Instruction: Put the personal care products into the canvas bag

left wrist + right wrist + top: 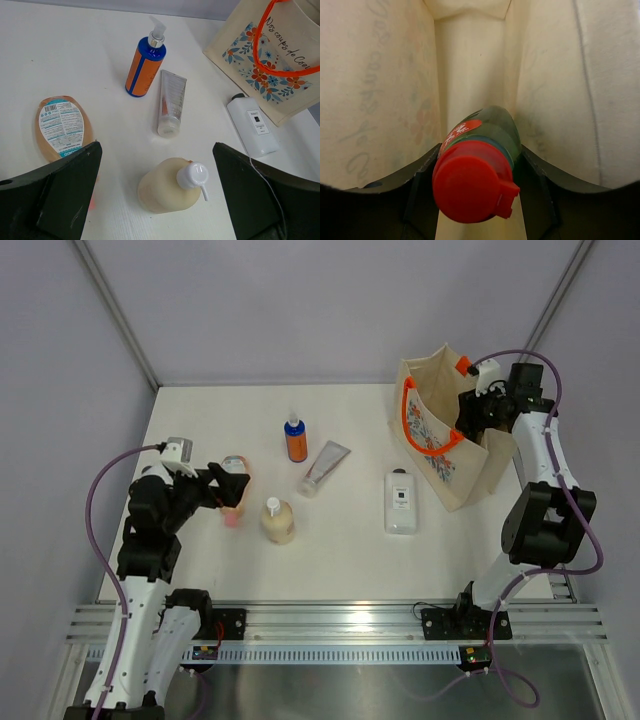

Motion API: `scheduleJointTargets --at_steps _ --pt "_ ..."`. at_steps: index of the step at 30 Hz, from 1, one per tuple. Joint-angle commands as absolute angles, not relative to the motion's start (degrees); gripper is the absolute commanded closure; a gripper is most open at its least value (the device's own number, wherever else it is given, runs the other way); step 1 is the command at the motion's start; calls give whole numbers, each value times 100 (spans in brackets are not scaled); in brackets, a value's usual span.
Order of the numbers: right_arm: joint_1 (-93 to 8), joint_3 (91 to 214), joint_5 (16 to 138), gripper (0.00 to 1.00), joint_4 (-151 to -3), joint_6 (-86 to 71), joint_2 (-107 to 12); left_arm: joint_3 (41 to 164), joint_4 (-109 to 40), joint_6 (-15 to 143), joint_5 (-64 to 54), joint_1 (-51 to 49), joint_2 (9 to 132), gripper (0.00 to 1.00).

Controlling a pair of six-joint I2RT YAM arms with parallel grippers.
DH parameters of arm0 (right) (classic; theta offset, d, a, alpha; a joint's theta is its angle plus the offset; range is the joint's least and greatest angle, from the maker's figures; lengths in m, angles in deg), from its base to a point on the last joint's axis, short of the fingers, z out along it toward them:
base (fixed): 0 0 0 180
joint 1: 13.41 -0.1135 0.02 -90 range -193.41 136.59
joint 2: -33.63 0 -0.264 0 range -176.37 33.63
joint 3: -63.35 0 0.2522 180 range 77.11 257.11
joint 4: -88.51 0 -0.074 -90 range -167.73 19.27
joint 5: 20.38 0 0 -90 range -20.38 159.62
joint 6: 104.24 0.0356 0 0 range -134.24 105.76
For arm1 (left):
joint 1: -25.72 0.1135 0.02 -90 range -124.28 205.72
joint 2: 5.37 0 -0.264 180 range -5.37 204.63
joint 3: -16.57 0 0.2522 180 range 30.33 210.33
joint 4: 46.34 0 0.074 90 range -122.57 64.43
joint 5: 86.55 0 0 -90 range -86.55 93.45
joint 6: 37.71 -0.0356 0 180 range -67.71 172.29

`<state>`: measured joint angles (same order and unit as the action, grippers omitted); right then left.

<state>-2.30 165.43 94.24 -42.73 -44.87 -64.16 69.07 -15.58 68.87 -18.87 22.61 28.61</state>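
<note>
The canvas bag (440, 440) stands at the right, its mouth open. My right gripper (471, 416) reaches into it and is shut on the green red-capped bottle (480, 165), held between the bag's inner walls (380, 75). My left gripper (232, 485) is open and empty above the peach tube (62, 127); the cream bottle (167, 187) stands between its fingers (60, 195) in the wrist view. The orange bottle with blue cap (295, 440), the silver tube (323, 468) and the flat white bottle (401, 502) are on the table.
The white table (350, 560) is walled by grey panels at the back and sides. A metal rail (340, 620) runs along the near edge by the arm bases. The bag's orange handle (425, 440) hangs over its printed side.
</note>
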Motion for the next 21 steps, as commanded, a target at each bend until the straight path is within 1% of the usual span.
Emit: scheduleJointTargets --at_steps 1,2,3,4,6,7,10,13,14,17,18,19,21 --pt "-260 16676 9466 56 -4680 -4720 -6348 6856 -1948 7240 -2046 2238 2978 1" --pt "-260 16668 9484 50 -4644 -4711 -6340 6900 -1922 7424 -1924 2238 3022 1" --pt "-260 16659 9519 36 -4575 -4702 -6340 6961 -1852 7548 -1853 2238 3075 1" --pt "-260 16659 9546 29 -4548 -4685 -6322 7048 -1634 7714 -1730 2238 3119 1" --pt "-260 16702 9677 19 -4416 -4597 -6252 7285 -1404 8057 -1572 2238 3304 1" --pt "-260 16746 9730 11 -4372 -4553 -6182 7330 -1229 8233 -1492 2238 3339 1" --pt "-260 16939 9976 1 -4153 -4307 -5981 7340 -1035 8752 -1483 2212 3366 1" --pt "-260 17264 10108 0 -3968 -4088 -5734 7313 -719 8999 -1282 2142 3182 1" --pt "-251 17396 10108 1 -3906 -4008 -5690 7330 -630 9069 -1054 2055 3138 1" --pt "-260 18125 10345 1 -3459 -3876 -5479 7453 -226 9148 -633 1695 3049 1" --pt "-260 18483 10624 1 -3188 -3885 -5418 7515 -51 9149 -474 1511 3102 1" --pt "-260 18678 10818 1 -3029 -3928 -5304 7567 29 9140 -246 1004 3146 1" --pt "-260 18961 11731 1 -2554 -3981 -5189 7708 248 9166 632 379 3320 1"
